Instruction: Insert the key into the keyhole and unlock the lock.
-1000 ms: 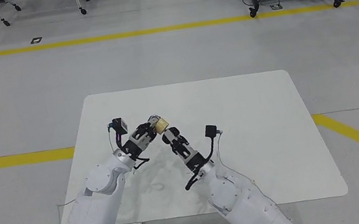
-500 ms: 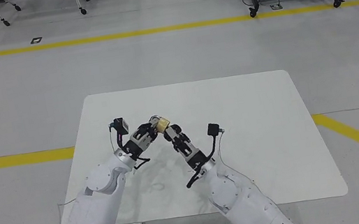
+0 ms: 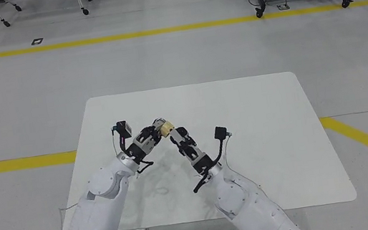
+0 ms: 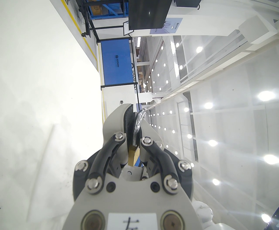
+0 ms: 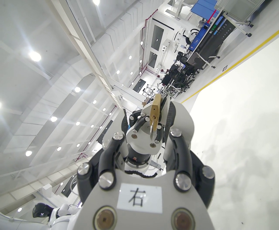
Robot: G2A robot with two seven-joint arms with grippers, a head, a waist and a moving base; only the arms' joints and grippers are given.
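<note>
Above the near middle of the white, round-cornered table (image 3: 269, 101), the top view has both arms raised with their tips close together. The left gripper (image 3: 152, 134) carries a small brass lock (image 3: 165, 127) at its tip, clear of the tabletop. The right gripper (image 3: 177, 137) sits just beside the lock on the other side. From the left wrist, the white moulded fingers (image 4: 115, 122) with ribbed black pads are drawn narrow. They pinch a bright silver loop (image 4: 138, 122) of curved metal; whether that is the shackle I cannot tell. The lock's (image 4: 133, 155) flat, dull-gold block sits deeper between the black linkage bars, toward the palm. The smooth matte tabletop fills one side of this view. From the right wrist, the lock (image 5: 155, 109) shows its narrow rectangular brass end. A thin silver key (image 5: 152, 131) stands in the keyhole, edge-on toward the camera. The right gripper (image 5: 147, 111) stands wide, gripping nothing that I can make out, and one black pad (image 5: 164, 113) lies just beside the brass. The left gripper's white, screw-studded housing fills the gap between the spread fingers.
</note>
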